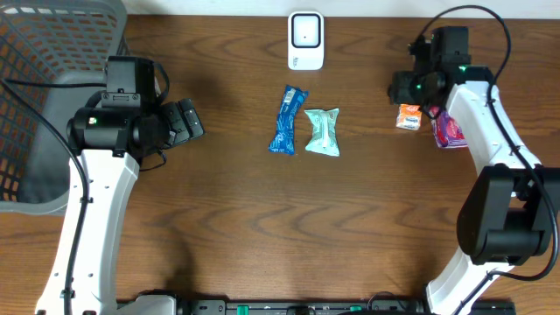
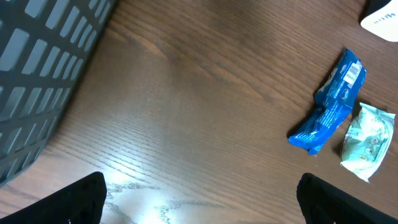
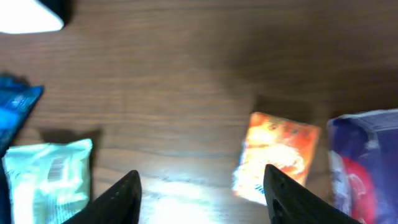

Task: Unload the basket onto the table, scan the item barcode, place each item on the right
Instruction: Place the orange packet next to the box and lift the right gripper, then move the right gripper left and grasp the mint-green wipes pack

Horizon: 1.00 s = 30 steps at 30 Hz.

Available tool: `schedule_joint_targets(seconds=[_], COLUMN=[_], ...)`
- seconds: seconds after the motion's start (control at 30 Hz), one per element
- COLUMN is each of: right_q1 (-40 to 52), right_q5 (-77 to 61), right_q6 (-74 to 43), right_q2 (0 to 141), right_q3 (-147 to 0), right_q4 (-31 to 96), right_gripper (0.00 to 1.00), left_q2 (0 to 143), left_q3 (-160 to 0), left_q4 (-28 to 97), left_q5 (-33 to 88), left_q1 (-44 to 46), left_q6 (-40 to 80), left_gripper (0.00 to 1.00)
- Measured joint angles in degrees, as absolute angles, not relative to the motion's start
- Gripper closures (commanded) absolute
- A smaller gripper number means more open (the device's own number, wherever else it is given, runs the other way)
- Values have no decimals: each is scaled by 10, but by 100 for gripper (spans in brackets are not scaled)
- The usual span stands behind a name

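Observation:
A white barcode scanner (image 1: 306, 39) stands at the table's far middle. In front of it lie a blue packet (image 1: 287, 120) and a pale green packet (image 1: 322, 132). To the right lie a small orange packet (image 1: 409, 116) and a purple packet (image 1: 449, 131). My right gripper (image 1: 409, 94) hovers just above the orange packet (image 3: 277, 155), open (image 3: 202, 186) with bare wood between its fingers; its right finger (image 3: 289, 196) overlaps the packet's lower right part. My left gripper (image 1: 191, 122) stands open (image 2: 202, 199) and holds nothing, well left of the blue packet (image 2: 333, 102).
A dark grey mesh basket (image 1: 52, 61) fills the far left corner, beside the left arm. In the right wrist view the green packet (image 3: 46, 180) lies left of the fingers and the purple packet (image 3: 364, 162) right of the orange one.

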State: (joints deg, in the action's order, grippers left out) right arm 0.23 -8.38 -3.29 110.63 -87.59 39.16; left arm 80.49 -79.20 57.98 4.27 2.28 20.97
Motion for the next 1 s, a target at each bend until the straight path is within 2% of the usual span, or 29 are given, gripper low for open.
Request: schedule_joint_targets(seconds=[0.33, 0.73, 0.83, 1.0], right_q1=[14, 90, 115, 145], right_q5=[-118, -214, -218, -225], right_q6=[-50, -115, -144, -197], right_q2=[1106, 1106, 1106, 1106], right_q3=[-836, -745, -729, -704], right_q4=[391, 272, 248, 207], right_gripper=[44, 41, 35, 34], left_q2=[805, 805, 805, 805], left_q3=[-792, -792, -792, -792], left_q4=[580, 580, 580, 580], left_q5=[43, 43, 43, 43], left_q1=[23, 23, 23, 23], left_q6=[210, 210, 210, 210], left_gripper=[2, 2, 2, 2])
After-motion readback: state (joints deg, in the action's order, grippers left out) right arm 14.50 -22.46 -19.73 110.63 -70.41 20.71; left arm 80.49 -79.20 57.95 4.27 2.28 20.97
